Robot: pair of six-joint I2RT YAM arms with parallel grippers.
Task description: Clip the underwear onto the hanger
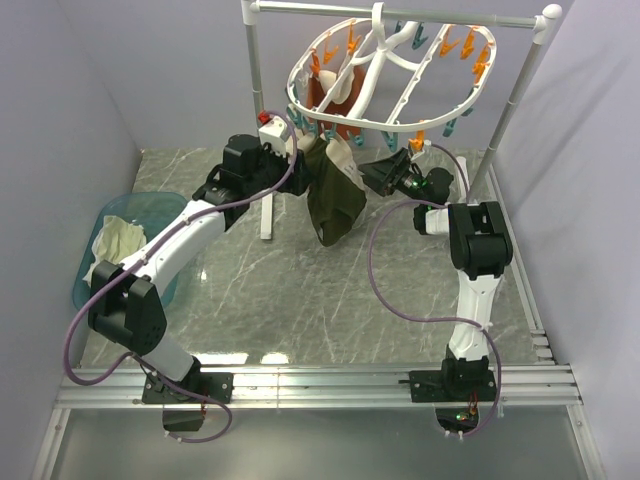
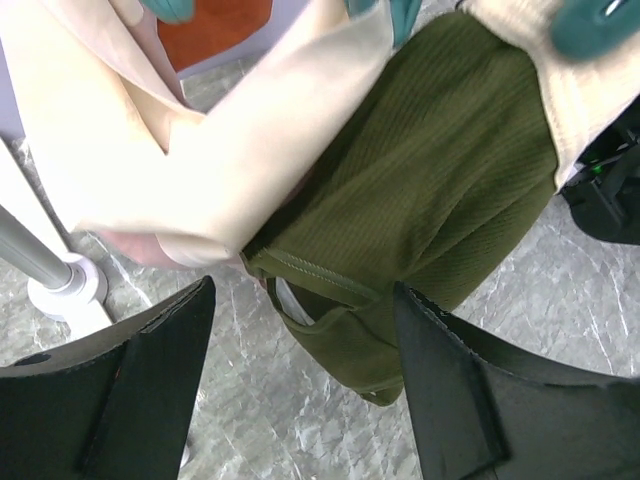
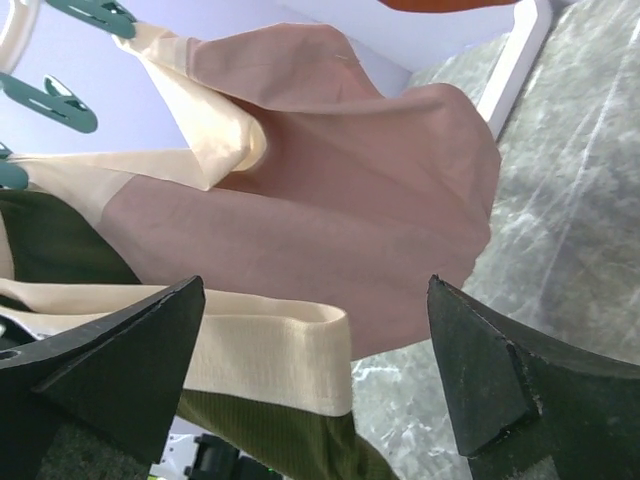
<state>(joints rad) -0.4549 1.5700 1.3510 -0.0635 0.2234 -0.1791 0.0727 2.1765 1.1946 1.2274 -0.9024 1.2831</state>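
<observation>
The olive-green underwear (image 1: 333,195) hangs under the near rim of the white oval hanger (image 1: 390,75), its beige waistband uppermost. Teal clothespins (image 2: 598,25) sit at that waistband (image 3: 270,360) in the wrist views. My left gripper (image 1: 298,152) is just left of the underwear (image 2: 420,200), open, with its fingers (image 2: 150,380) apart and the cloth showing between them. On the garment's right side my right gripper (image 1: 375,172) is wide open. The waistband's folded end hangs between and beyond its fingertips (image 3: 470,380), apart from them.
A pinkish-beige garment (image 3: 330,200) and a rust-red one (image 1: 325,95) hang on the same hanger beside the underwear. The white pole stand (image 1: 255,110) carries the hanger; its foot (image 2: 65,285) is near my left gripper. A teal basin (image 1: 95,290) holding cream cloth (image 1: 115,240) stands at the left.
</observation>
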